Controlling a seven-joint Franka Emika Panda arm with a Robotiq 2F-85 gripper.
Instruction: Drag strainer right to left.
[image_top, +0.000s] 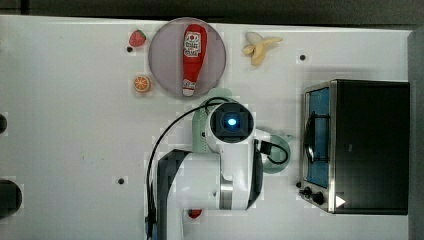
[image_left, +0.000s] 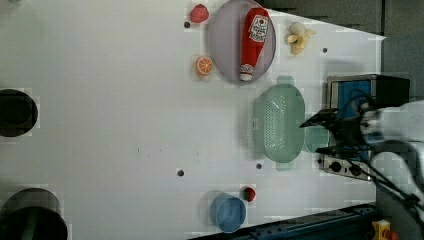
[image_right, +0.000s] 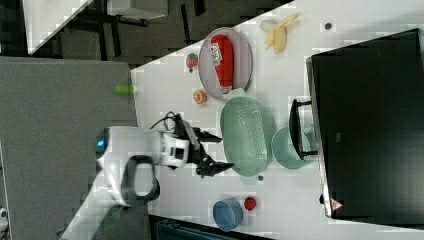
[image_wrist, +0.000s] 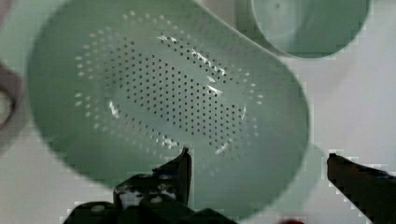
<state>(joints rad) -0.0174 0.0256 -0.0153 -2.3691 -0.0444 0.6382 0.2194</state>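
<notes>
One gripper (image_right: 219, 151) approaching, jaws wide apart, above strainer (image_right: 248, 135) rim; cup (image_right: 286, 148) at strainer's 3 o'clock in right view; next: lower, clamp rim

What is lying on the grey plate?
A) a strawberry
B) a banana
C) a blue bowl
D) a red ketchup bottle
D: the red ketchup bottle lies across the grey plate, while the banana and strawberry sit on the table beside it.

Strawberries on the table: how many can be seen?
2: one strawberry beside the grey plate; another strawberry beside the blue bowl. More may be hidden.
</notes>
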